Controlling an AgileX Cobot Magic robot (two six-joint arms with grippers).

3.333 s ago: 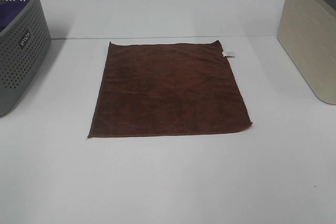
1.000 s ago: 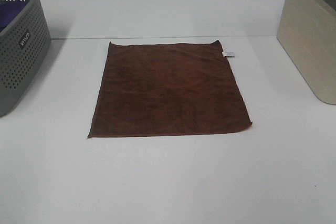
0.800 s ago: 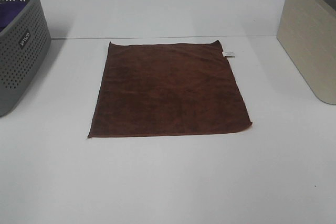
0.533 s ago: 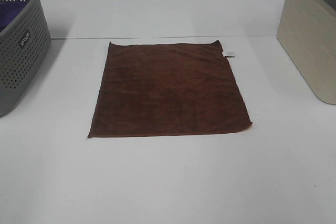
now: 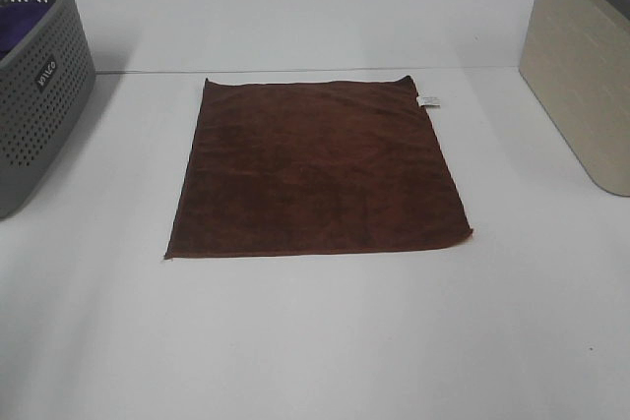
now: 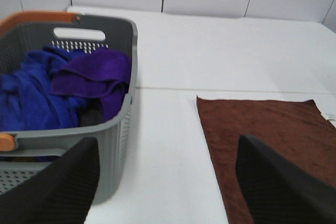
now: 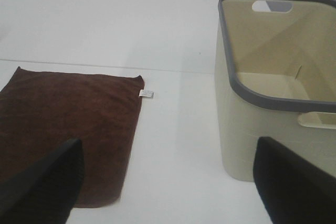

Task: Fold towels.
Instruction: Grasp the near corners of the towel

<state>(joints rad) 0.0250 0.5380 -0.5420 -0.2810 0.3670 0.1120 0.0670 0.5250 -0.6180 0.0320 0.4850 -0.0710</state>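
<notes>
High camera: off-arm, looking down and forward across table (image 5: 315, 341), towel (image 5: 315, 169) centred. Left wrist: low, near, facing grey basket (image 6: 113, 150). Right wrist: low, facing beige bin (image 7: 262, 135) (each wrist view shares one towel side with the overhead).

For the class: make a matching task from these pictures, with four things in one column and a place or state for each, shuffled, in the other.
1 brown towel
2 grey basket
3 beige bin
4 white label

A holds a blue cloth and a purple cloth
B at the table's right side
C spread flat, unfolded
D on the towel's right edge

Pairs: 1-C, 2-A, 3-B, 4-D
</notes>
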